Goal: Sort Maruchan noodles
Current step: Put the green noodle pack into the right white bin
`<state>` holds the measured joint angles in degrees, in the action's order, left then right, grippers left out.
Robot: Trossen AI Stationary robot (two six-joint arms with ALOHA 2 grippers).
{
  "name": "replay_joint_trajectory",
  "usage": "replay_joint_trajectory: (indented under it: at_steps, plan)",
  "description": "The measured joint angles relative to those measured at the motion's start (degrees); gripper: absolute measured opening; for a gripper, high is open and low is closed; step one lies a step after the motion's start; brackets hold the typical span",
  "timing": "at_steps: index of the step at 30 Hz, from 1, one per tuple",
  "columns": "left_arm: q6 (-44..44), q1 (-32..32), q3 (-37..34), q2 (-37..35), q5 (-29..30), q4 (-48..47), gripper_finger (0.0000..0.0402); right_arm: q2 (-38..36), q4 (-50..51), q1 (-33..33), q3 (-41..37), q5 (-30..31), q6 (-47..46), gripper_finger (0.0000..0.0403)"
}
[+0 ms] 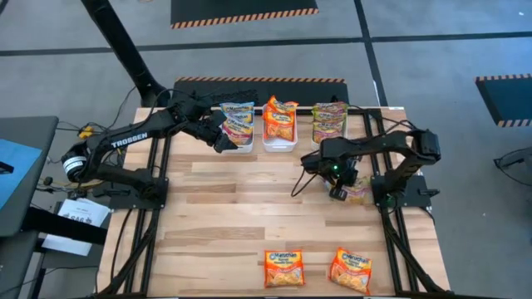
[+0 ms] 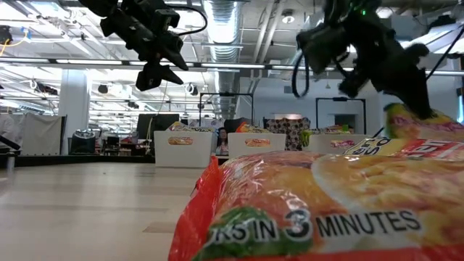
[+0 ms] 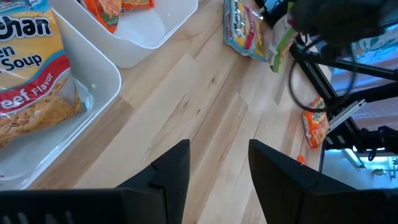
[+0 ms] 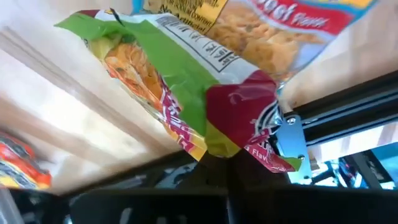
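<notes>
- The wooden tabletop point(image 1: 249, 208) carries everything; its middle is bare planks.
- The left arm point(image 1: 125, 141) reaches from the left edge toward the far edge; the right arm point(image 1: 399, 149) stands at the right edge, bent inward.
- Three white trays sit in a row along the far edge: the left tray point(image 1: 241, 143) holds pale yellow-blue packets point(image 1: 238, 116); the middle tray point(image 1: 279, 143) holds orange-red packets point(image 1: 280, 118); the right tray point(image 1: 327, 143) holds green-yellow packets point(image 1: 329, 118).
- Two orange-red noodle packets lie at the near edge, right of centre: one point(image 1: 284, 268) beside the other point(image 1: 351, 270), apart.
- The left tool point(image 1: 223, 137) hovers above the near end of the left tray; its fingers point(image 3: 171, 171) are spread with nothing between them.
- The right tool point(image 1: 339, 191) is near the right edge, its fingers pressed together, pinching a green-yellow noodle packet point(image 4: 168, 93) by one corner; whether the packet rests on the tabletop or hangs clear of it I cannot tell.
</notes>
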<state>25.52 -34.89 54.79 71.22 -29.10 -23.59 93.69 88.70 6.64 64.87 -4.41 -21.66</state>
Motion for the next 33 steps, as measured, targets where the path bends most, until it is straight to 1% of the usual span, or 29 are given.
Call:
replay_joint_trajectory:
  at_steps: [2, 8, 11, 15, 20, 26, 28, 33]
  plan:
    - [0.1, 0.0, 0.0, 0.0, 0.0, 0.0, 0.0148, -1.3, 0.8, -0.2, 1.7, 0.4, -2.4, 0.0004]
    - [-1.0, 0.0, 0.0, 0.0, 0.0, 0.0, 0.0148, -4.9, 1.4, 0.1, 7.2, 4.4, -9.5, 0.0004]
    - [-1.1, 0.0, 0.0, 0.0, 0.0, 0.1, 0.0148, -6.1, 1.4, 1.1, 9.9, 7.2, -11.5, 0.0004]
    - [-1.0, 0.0, 0.0, 0.0, 0.0, 0.1, 0.0148, -6.5, 1.4, 3.2, 13.6, 11.2, -11.9, 0.0004]
    - [-0.2, 0.0, 0.0, 0.0, 0.0, 0.0, 0.0148, -6.3, 1.3, 6.8, 18.9, 18.3, -9.5, 0.0003]
    - [1.0, 0.0, 0.0, 0.0, 0.0, 0.0, 0.0148, -6.3, 0.6, 13.8, 25.2, 26.0, -4.3, 0.0003]
    - [1.2, 0.0, 0.0, 0.0, 0.0, 0.0, 0.0148, -6.3, -0.6, 16.6, 27.0, 27.3, -1.4, 0.0003]
    - [1.2, 0.0, 0.0, 0.0, 0.4, 0.0, 0.0148, -6.3, -4.5, 22.6, 29.9, 27.5, 5.5, 0.0003]
